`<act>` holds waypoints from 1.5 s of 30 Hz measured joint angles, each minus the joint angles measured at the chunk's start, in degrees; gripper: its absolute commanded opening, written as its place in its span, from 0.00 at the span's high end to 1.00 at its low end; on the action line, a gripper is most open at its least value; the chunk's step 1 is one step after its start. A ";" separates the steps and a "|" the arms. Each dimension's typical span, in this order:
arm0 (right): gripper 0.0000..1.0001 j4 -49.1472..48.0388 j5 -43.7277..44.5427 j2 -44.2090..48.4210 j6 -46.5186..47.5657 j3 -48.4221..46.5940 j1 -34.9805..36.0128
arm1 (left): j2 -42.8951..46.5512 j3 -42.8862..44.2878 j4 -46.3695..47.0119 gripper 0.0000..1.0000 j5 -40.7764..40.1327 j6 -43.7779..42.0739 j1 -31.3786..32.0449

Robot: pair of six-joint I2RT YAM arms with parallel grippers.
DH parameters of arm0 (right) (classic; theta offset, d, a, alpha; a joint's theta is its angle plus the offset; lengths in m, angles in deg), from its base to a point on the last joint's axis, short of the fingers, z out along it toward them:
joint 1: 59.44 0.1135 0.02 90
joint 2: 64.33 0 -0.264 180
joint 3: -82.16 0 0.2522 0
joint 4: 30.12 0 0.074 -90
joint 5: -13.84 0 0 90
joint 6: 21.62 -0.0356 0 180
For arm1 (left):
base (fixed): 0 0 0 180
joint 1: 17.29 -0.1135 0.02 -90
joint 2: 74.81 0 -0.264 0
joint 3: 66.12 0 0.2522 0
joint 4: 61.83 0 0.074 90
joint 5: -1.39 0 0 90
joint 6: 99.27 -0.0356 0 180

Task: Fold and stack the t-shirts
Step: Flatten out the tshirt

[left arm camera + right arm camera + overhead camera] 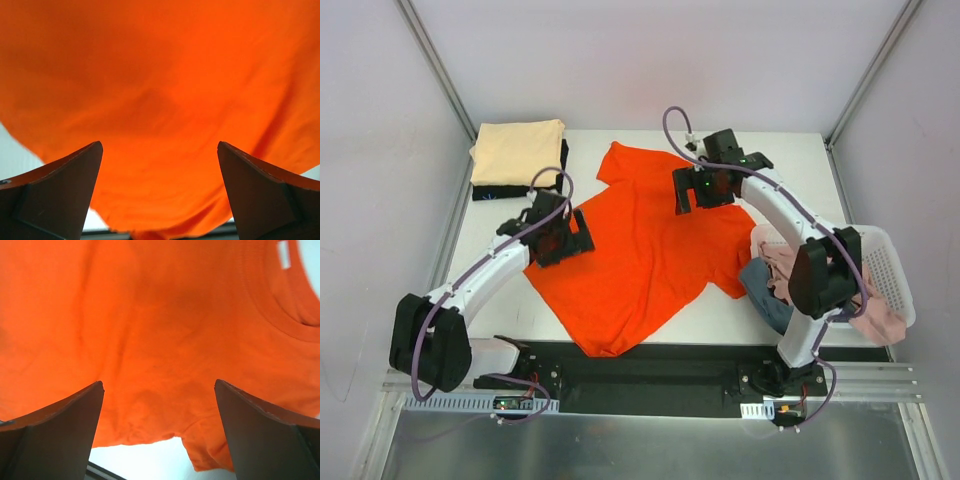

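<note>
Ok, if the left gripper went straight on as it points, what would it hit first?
Probably the orange t-shirt: the open left gripper faces its cloth, filling the wrist view; distance unclear.

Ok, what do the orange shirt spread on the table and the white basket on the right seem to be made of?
Bright orange-red t-shirt: soft matte knit cloth, likely cotton; it lies in loose wrinkles and its collar is ribbed. White lattice basket: looks like stiff, smooth moulded plastic, judging by its even grid of holes.
</note>
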 measured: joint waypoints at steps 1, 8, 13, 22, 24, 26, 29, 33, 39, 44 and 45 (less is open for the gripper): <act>0.03 -0.39 0.09 -0.98 0.11 -0.09 0.90 | 0.52 -3.48 -0.28 0.01 0.94 1.11 0.33; 0.03 -1.33 0.52 -13.81 -0.15 -5.53 2.45 | 3.34 -13.00 -1.40 0.01 3.21 7.19 0.70; 0.03 -1.40 1.60 -21.90 -1.77 -9.03 2.43 | -0.50 -11.89 0.39 0.01 2.69 8.61 0.70; 0.03 -0.61 3.54 -26.49 -5.09 -13.27 -0.63 | -20.57 0.79 0.68 0.01 2.69 8.61 0.70; 0.03 -0.42 2.21 -26.60 -6.43 -13.62 -3.15 | -24.92 5.86 0.00 0.01 2.73 8.48 0.70; 0.03 -0.26 0.66 -26.62 -7.56 -13.62 -6.23 | -28.72 10.73 -0.07 0.01 2.99 8.02 0.70; 0.03 -0.28 -2.97 -26.62 -9.31 -13.62 -10.58 | -35.69 20.06 -0.96 0.01 3.98 5.99 0.70; 0.03 -0.26 -5.07 -26.51 -11.10 -13.42 -14.49 | -48.26 39.17 -5.05 0.01 4.61 1.86 0.70; 0.03 -0.81 -7.02 -24.87 -13.57 -10.54 -18.82 | -64.98 67.04 -11.15 0.01 5.53 -4.09 0.68; 0.03 -1.75 -7.72 -21.75 -15.32 -5.29 -22.45 | -74.60 84.11 -14.23 0.01 8.02 -6.88 0.37; 0.03 -1.84 -7.72 -21.11 -15.52 -4.31 -22.93 | -75.52 85.83 -14.40 0.01 8.50 -7.41 0.28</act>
